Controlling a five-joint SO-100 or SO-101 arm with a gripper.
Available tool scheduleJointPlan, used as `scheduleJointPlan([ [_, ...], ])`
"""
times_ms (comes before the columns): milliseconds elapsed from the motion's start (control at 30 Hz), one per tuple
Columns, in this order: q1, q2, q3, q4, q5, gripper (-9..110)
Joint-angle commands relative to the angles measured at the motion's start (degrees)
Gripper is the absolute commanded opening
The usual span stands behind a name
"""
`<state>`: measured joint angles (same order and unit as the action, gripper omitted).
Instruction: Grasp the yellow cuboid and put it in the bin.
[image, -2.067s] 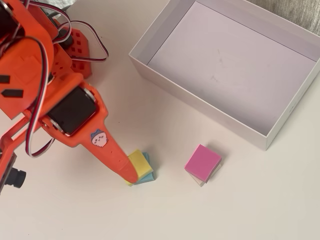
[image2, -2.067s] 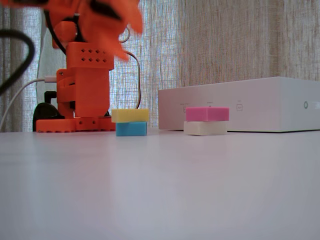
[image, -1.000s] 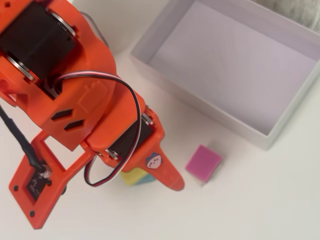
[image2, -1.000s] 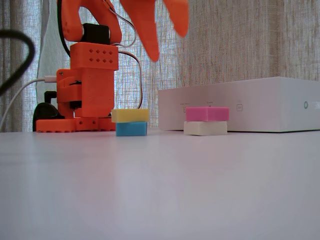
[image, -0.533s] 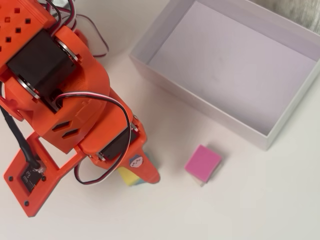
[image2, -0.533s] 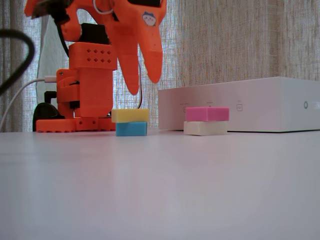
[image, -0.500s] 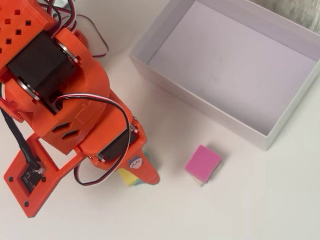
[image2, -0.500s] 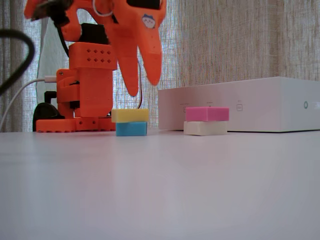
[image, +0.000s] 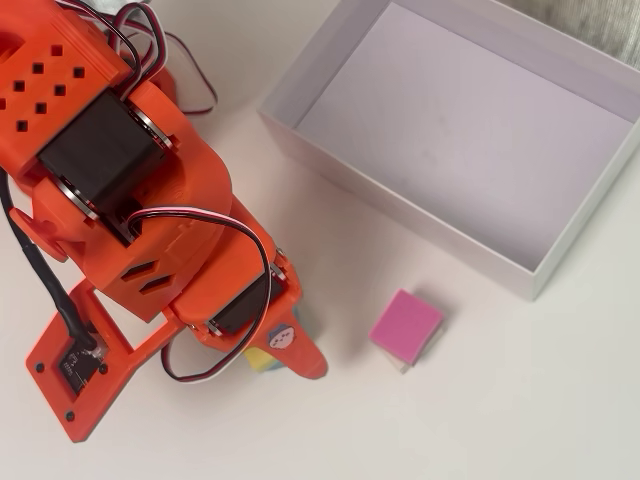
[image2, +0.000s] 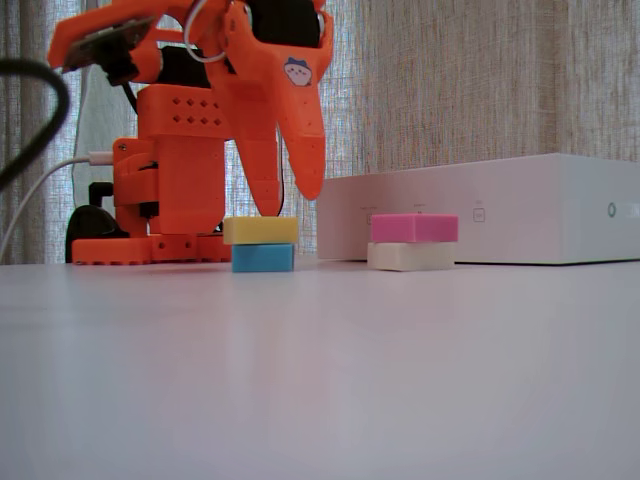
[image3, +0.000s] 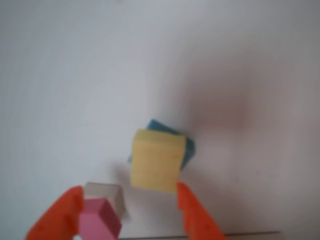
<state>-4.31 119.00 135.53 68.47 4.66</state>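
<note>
The yellow cuboid (image2: 260, 231) lies on top of a blue block (image2: 263, 258), turned a little against it in the wrist view, yellow cuboid (image3: 156, 160) over blue block (image3: 189, 150). My orange gripper (image2: 290, 198) hangs open just above the yellow cuboid, fingertips pointing down and not touching it. In the wrist view the gripper (image3: 129, 194) shows one fingertip (image3: 186, 196) right by the cuboid's near corner. From overhead the arm covers most of the cuboid (image: 262, 360). The bin (image: 400, 215) is a white box at the upper right, seen side-on as the bin (image2: 520, 205).
A pink block (image2: 414, 228) rests on a white block (image2: 410, 256) in front of the bin; from overhead the pink block (image: 405, 328) is right of the gripper. The arm's base (image2: 175, 190) and cables stand behind the stack.
The gripper has come down from high in the fixed view to just above the yellow cuboid, and tilted to point downward. The blocks have not moved.
</note>
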Motion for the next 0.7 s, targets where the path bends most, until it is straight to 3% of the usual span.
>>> scheduleJointPlan([
  [0, 0.1, -0.7, 0.2, -1.2, -0.2, 23],
  [667, 1.4, -4.7, 1.6, -5.4, -0.4, 19],
])
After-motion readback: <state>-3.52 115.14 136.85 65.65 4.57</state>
